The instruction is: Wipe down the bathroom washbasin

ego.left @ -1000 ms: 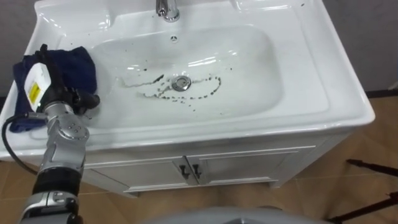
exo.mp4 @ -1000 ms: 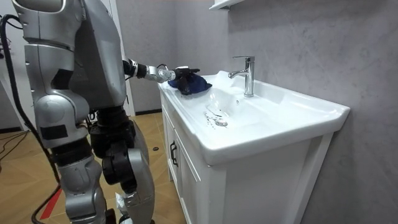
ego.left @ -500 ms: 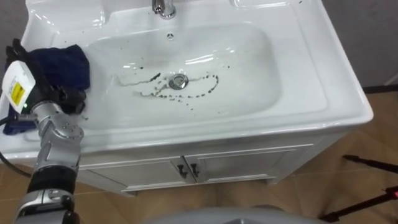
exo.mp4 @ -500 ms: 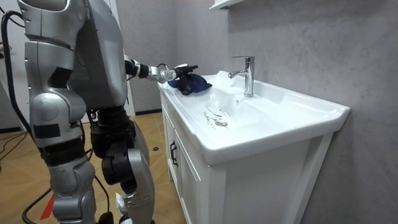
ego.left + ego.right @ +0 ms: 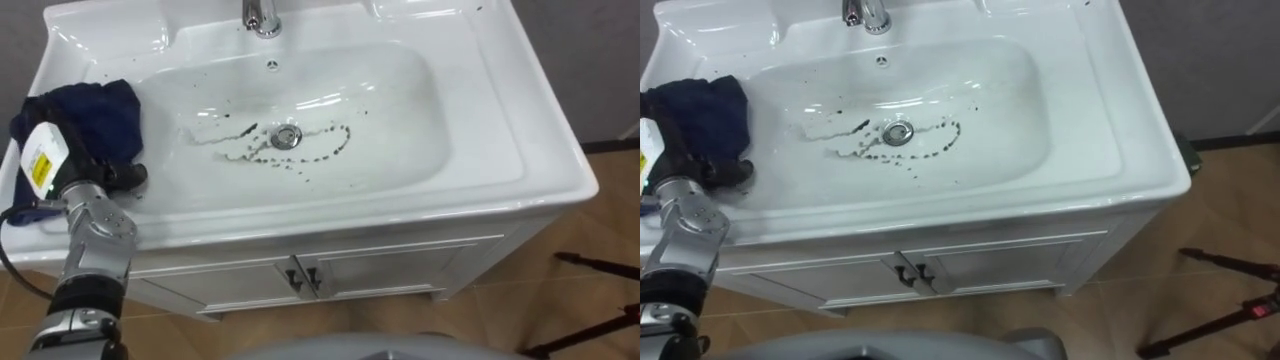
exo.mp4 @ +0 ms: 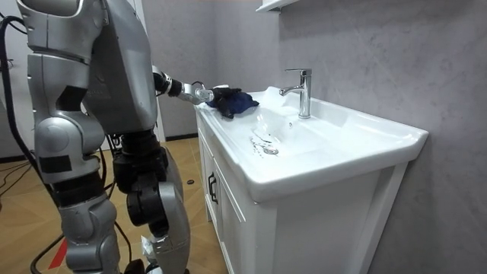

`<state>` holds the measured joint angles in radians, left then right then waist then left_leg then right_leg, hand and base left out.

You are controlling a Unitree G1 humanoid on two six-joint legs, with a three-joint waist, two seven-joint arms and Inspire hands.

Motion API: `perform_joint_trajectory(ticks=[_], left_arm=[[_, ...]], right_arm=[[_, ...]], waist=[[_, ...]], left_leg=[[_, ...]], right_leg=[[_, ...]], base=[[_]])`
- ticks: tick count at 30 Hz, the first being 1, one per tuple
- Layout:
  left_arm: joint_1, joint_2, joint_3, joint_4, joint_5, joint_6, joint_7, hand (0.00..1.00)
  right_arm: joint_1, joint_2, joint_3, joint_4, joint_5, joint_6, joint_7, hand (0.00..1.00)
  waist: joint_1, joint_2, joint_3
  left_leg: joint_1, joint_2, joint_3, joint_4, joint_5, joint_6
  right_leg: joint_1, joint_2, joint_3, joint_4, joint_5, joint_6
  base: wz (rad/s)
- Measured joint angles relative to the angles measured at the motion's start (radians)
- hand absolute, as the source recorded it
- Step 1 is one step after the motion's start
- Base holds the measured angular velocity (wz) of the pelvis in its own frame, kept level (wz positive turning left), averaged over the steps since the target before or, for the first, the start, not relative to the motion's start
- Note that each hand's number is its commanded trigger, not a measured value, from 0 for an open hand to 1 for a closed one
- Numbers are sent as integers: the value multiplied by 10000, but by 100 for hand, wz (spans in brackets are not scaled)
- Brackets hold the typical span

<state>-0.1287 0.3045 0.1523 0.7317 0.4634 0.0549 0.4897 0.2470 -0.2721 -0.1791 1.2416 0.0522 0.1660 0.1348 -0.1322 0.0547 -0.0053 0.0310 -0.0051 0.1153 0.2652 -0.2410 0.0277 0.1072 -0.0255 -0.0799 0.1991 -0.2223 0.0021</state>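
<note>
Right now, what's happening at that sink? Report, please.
Left hand on blue cloth, left ledge of basin. Dark specks round drain, unwiped. Nothing blocking the bowl.

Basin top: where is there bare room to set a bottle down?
Free: the wide rim right of the bowl, and the back corner right of the tap. Crowded: the left rim, where the cloth and left hand sit.
</note>
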Motion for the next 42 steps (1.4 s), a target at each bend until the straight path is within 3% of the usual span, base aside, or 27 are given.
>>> perform_joint_trajectory(ticks=[1,2,3,4,10,14,20,35,42], left_arm=[[102,0,0,-1,-1,-48,0,0],[141,0,0,-1,2,-95,-17,58],[140,0,1,-3,5,-103,-39,88],[140,0,10,-1,32,-103,-107,100],[137,67,20,231,101,-149,-256,100],[50,505,92,430,56,-161,-471,100],[26,682,502,599,-150,-148,-636,100],[22,704,819,903,-1673,-160,-725,100],[111,416,763,194,-1773,-131,-849,100]], right_arm=[[0,-9,2,-24,12,19,11,0],[2,-11,3,-25,7,41,45,0],[2,-11,2,-28,3,64,91,0],[1,-10,2,-42,-9,96,139,0],[-15,-10,5,-185,-81,260,202,0],[-21,-18,-1,-347,-216,464,196,0],[-33,-38,-20,-345,-235,537,193,0],[-286,-56,-2,-352,-579,540,220,0],[-531,13,128,-260,-592,464,294,0]], waist=[[1,-3,-2],[5,-15,-4],[17,-27,-12],[27,-41,-27],[69,-4,-56],[69,21,-76],[29,55,-95],[25,142,-120],[-12,143,-109]], left_leg=[[36,3,59,-17,0,0],[58,2,78,-32,0,0],[65,0,86,-41,0,0],[81,-2,91,-50,0,0],[146,10,181,-93,-1,-2],[349,4,212,-271,28,-40],[536,2,274,-303,32,-40],[858,-72,356,-500,60,-24],[756,-137,54,-378,64,-15]], right_leg=[[20,-1,11,-1,-3,-2],[42,-3,12,-22,-4,-3],[56,-6,14,-51,-4,-3],[97,-6,16,-126,-3,-4],[130,9,124,-117,-22,-18],[266,27,214,-118,-32,-31],[394,21,261,-132,-40,-30],[566,-62,313,-115,-165,13],[667,-125,-63,-151,-172,25]], base=[[-6],[-4],[0],[0],[-4],[-5],[-3],[-2],[15]])
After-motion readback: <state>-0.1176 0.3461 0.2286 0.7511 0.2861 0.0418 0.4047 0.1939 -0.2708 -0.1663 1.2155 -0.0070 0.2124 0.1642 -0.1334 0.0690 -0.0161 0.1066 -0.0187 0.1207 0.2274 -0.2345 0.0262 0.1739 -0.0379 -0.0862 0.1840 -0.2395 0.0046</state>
